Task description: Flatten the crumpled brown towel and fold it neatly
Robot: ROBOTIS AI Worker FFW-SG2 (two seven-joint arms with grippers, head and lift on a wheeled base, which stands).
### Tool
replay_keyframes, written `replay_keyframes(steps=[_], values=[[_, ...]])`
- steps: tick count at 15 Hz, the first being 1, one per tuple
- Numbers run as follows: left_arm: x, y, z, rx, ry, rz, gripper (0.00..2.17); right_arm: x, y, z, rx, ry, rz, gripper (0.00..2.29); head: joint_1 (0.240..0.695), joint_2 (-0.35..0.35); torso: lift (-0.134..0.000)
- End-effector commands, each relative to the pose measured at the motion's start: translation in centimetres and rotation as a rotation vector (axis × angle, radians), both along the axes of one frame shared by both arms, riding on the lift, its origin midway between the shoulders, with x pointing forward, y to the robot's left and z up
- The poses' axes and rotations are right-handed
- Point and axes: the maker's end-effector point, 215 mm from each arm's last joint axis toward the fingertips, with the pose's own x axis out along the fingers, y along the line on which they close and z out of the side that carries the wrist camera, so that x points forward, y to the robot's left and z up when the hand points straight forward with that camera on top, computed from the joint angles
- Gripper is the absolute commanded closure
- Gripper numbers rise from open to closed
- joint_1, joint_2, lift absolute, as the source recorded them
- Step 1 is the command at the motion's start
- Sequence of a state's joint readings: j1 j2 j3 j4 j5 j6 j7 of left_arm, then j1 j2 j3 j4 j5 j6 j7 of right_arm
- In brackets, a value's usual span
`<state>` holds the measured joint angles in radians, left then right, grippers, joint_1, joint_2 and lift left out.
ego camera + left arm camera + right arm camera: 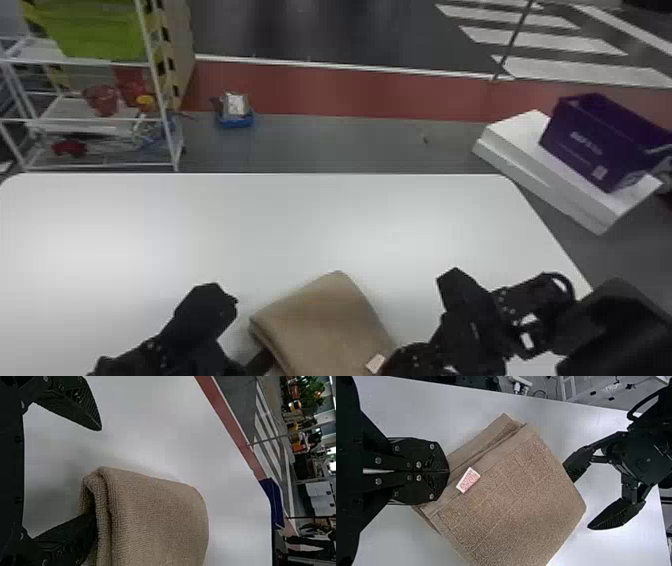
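We see the brown towel at the bottom centre of the head view, lying on the white table already doubled over into a thick, layered pad. It sits askew, one rounded corner aimed at the top of the frame and its lower part running out of the bottom edge. Its upper face looks fairly smooth to us, and a small pale label with reddish print stands out at its lower right side; in the right wrist view we also make out stacked layers along the edge beside that label. Our left gripper is at the lower left of the head view with its fingers spread wide. One finger stands off over the table, while the other reaches in at the towel's side, its tip hidden by the cloth, so we have nothing clamped between the two. Our right gripper is at the lower right of the towel, near the label. The right wrist view shows its fingers brought together, tips over the towel's layered edge; we cannot tell whether any cloth is pinched in them. Beyond the table, we have a white rack at the upper left with a green bin on top and red containers lower down. A blue tray rests on the floor just right of the rack, and a purple basket sits on a white block at the right.
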<state>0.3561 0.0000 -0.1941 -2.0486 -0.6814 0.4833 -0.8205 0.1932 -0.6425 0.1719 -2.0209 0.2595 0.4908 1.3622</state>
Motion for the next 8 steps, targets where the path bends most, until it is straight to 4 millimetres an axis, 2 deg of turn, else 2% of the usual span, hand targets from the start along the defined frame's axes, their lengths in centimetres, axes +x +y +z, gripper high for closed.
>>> replay_keyframes(steps=[1, 3, 6, 8], values=[[-0.6, 0.0, 0.1, 0.007, 0.03, -0.044, 0.16, -0.4, 0.1, -0.3, -0.004, 0.012, 0.006, 1.75, 0.695, -0.184, -0.124], [-1.0, -0.3, 1.6, -0.013, 0.037, -0.096, 0.16, -0.4, 0.1, -0.4, -0.004, 0.011, 0.008, 1.75, 0.695, -0.191, -0.124], [-1.5, 0.6, 3.8, -0.034, 0.045, -0.147, 0.16, -0.4, 0.1, -0.4, -0.004, 0.013, 0.006, 1.75, 0.695, -0.199, -0.124], [-2.1, 1.4, 4.2, -0.045, 0.076, -0.181, 0.16, -0.4, 0.2, -0.3, -0.001, 0.012, 0.01, 1.75, 0.695, -0.192, -0.124]])
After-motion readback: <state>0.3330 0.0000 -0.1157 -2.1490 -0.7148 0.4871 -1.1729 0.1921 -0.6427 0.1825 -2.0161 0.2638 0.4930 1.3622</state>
